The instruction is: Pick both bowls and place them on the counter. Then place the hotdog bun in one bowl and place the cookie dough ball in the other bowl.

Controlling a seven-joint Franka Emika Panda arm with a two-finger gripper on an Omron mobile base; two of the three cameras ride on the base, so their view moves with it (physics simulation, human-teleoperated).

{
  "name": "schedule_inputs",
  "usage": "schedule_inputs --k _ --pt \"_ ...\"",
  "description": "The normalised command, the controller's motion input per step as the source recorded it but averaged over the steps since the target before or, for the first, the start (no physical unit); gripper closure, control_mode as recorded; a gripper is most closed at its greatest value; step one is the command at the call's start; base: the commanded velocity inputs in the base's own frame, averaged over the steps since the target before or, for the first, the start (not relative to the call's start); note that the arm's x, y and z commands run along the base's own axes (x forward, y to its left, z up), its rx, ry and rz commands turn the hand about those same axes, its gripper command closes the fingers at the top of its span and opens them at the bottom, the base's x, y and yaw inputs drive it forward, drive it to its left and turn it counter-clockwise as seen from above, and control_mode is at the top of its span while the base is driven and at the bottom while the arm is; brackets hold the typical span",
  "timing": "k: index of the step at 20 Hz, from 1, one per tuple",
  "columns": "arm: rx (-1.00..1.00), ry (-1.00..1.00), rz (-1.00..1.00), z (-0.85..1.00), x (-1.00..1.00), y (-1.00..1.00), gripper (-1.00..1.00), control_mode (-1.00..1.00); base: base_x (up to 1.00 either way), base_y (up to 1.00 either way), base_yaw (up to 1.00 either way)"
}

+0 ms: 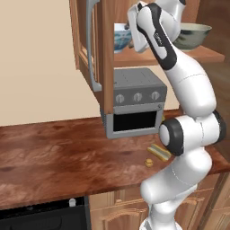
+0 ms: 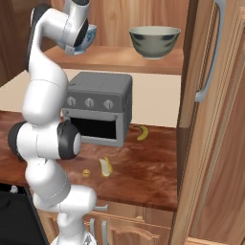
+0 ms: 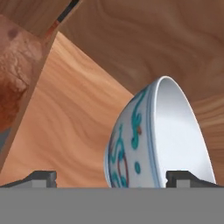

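Up on the light wooden shelf (image 2: 119,60), the white bowl with the blue pattern (image 3: 153,140) is met by the gripper (image 3: 116,177), whose two dark finger tips are seen spread wide with nothing held between them. As the hand view shows it, the bowl lies straight ahead of the hand and a little toward one finger — its patterned outer wall sits between the tips, while its rim and pale inside are turned toward the finger on the right of that view. No contact can be made out yet; the tips appear just short of the bowl.

A round bowl has no long axis of its own, so the relation that matters is judged to be the rim against the line of the fingers: one finger would have to pass inside the rim and the other outside the wall for a pinch to be had.

The dark grey-green bowl (image 2: 154,41) is seen upright on the same shelf, well apart from the hand and to the right of the white one.

Down on the reddish-brown counter (image 2: 143,167), the pale bun (image 2: 106,167) lies in front of the small grey oven (image 2: 98,107), its long axis running roughly away from the counter's front edge — the tiny dough ball (image 2: 86,172) rests just beside it.
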Motion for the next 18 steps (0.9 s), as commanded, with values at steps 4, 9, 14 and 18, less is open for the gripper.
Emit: schedule_inputs --k 4,9,14,18 --pt "0.00 0.00 0.00 0.08 0.13 0.02 -1.00 -1.00 0.00 0.00 0.00" --pt "0.00 0.00 0.00 0.05 0.03 0.00 -1.00 -1.00 0.00 0.00 0.00" --pt "0.00 0.00 0.00 0.00 0.00 0.00 -1.00 -1.00 0.00 0.00 0.00" --pt "-0.01 0.00 0.00 0.00 0.08 0.00 -1.00 -1.00 0.00 0.00 0.00"
